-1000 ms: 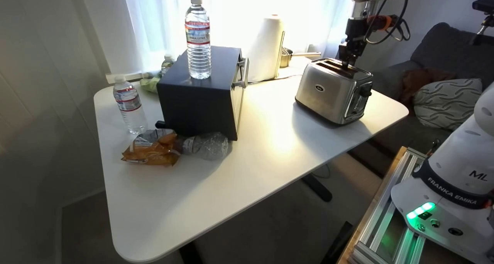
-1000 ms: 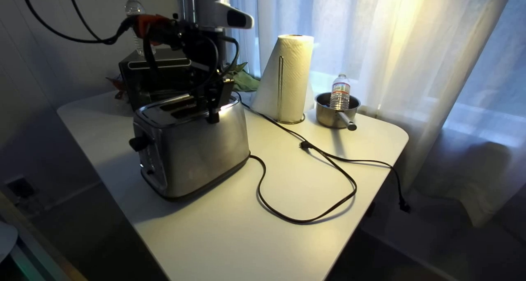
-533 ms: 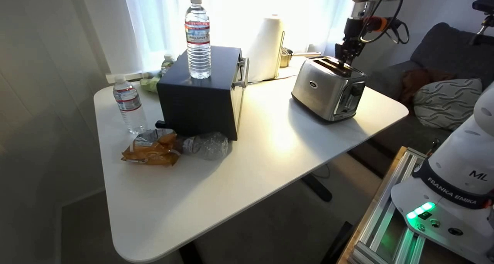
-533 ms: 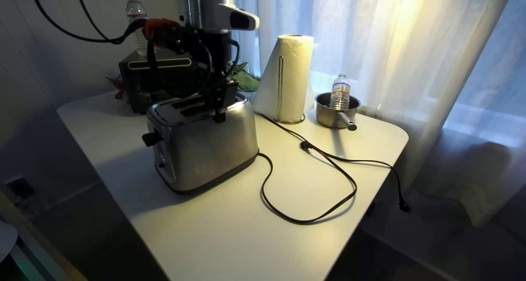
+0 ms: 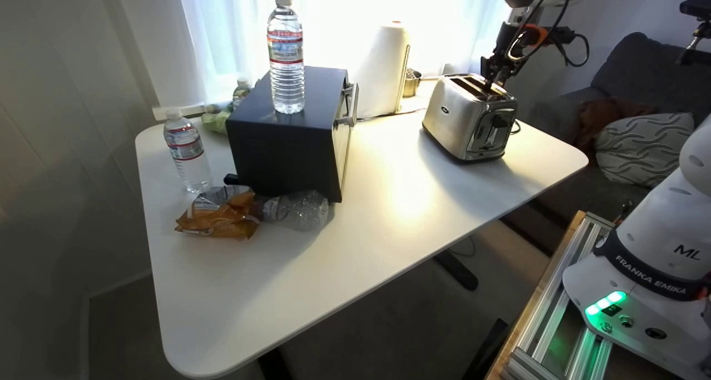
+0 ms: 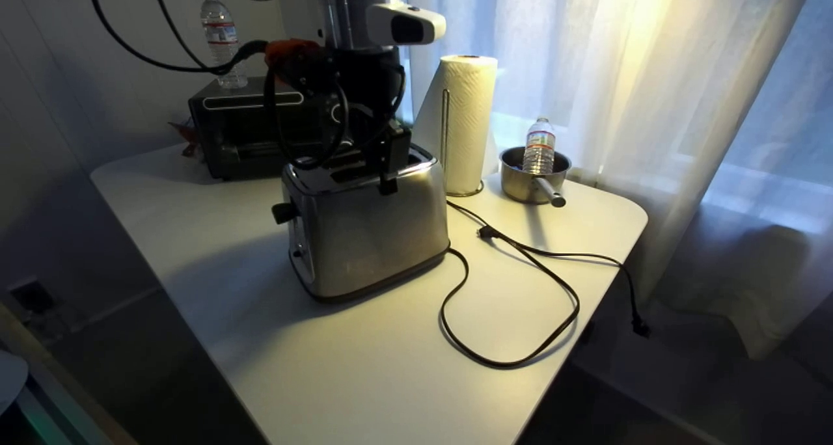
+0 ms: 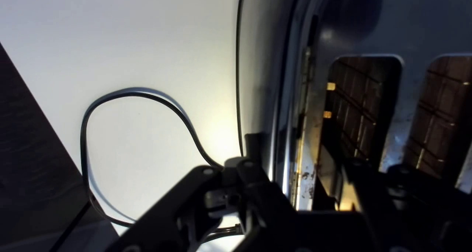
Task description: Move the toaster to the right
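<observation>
The toaster, a brushed-silver box with two dark slots, stands upright on the table's window-side half in both exterior views (image 5: 458, 127) (image 6: 377, 233). Its lever faces away from the window. In the wrist view its top and slots (image 7: 413, 27) fill the right side. My gripper (image 5: 491, 86) is over the toaster's top, also in an exterior view (image 6: 381, 175) and the wrist view (image 7: 291, 156). One finger lies outside the side wall, the other reaches into the adjacent slot, and the wall is between them. The fingertip in the slot is partly hidden. The base is at or very near the tabletop.
A black box (image 5: 283, 158) with a bottle (image 5: 286, 63) on top stands beyond the toaster. A paper-towel roll (image 6: 470, 129) stands behind it. A saucepan (image 6: 520, 186) holds a bottle (image 6: 539, 149). The toaster's cord (image 6: 573, 315) loops beside it near the table edge.
The toaster has moved together with my gripper across the table toward the window, closer to the paper-towel roll, and turned slightly. Its cord has shifted along with it.
</observation>
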Tool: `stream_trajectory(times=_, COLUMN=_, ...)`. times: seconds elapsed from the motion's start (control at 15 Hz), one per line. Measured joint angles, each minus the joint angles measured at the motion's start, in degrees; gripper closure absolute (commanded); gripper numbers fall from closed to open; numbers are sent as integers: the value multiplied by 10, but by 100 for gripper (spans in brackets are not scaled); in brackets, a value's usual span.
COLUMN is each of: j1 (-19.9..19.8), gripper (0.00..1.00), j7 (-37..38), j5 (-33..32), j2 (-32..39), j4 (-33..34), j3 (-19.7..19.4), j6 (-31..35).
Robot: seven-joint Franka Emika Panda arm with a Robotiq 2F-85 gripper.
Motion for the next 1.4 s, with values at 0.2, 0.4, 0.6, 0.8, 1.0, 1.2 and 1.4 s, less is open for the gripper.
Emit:
stream_trajectory(times=0.2, j1=-10, gripper=84, j7=8, j5=11, j2=16, j4=20, j3=-6, j6=2)
stream_trajectory(times=0.4, j1=-20, gripper=84, j7=13, j5=29, j2=36, j4=46, j3=-12, j6=2)
stream_trajectory(times=0.6, j1=-30, gripper=84, j7=21, j5=56, j2=56, j4=78, j3=-13, j6=2)
stream_trajectory(times=0.8, j1=-33, gripper=84, j7=32, j5=78, j2=81, j4=115, j3=-13, j6=-2)
stream_trajectory(times=1.0, j1=-33, gripper=84, j7=48, j5=86, j2=108, j4=150, j3=-10, j6=-14)
stream_trajectory(times=1.2, j1=-33, gripper=84, j7=64, j5=87, j2=133, j4=180, j3=-4, j6=-36)
stream_trajectory(times=1.4, j1=-32, gripper=84, j7=70, j5=89, j2=150, j4=207, j3=3, j6=-60)
